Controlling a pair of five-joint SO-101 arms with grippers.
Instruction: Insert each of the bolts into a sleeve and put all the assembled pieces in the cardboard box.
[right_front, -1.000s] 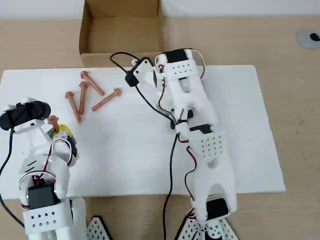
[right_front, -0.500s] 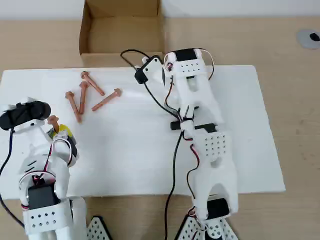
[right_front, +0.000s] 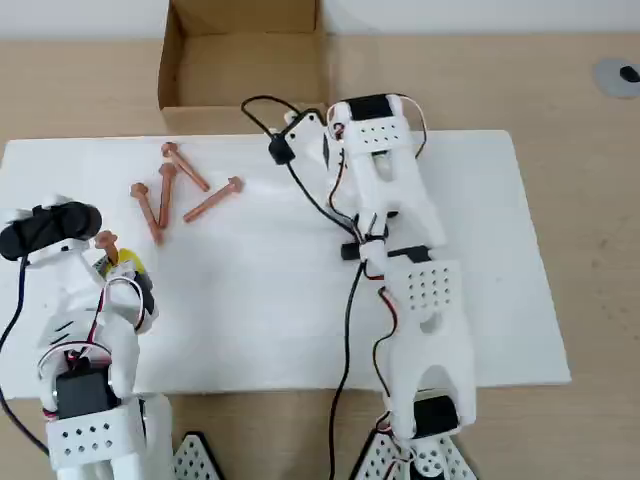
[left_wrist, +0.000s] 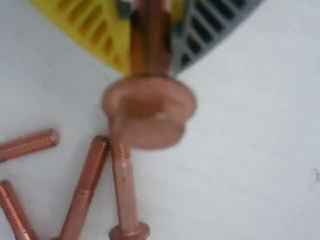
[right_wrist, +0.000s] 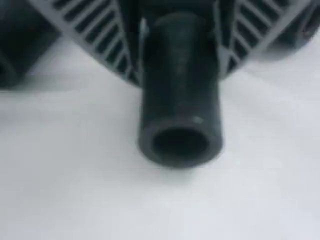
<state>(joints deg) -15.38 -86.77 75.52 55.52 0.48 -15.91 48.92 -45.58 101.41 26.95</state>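
Two parts gripped, well apart: left jaws clamp a bolt (left_wrist: 148, 107) by its shank, right jaws a sleeve (right_wrist: 180, 115), bore end free.

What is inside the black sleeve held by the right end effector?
The sleeve in the right end effector shows an open, dark bore with nothing at its mouth. Deeper inside is hidden in shadow.

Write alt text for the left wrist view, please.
A copper bolt is clamped in the left hand between a yellow finger and a grey finger, its round head toward the camera. Beyond it, other copper bolts lie loose on a white sheet.
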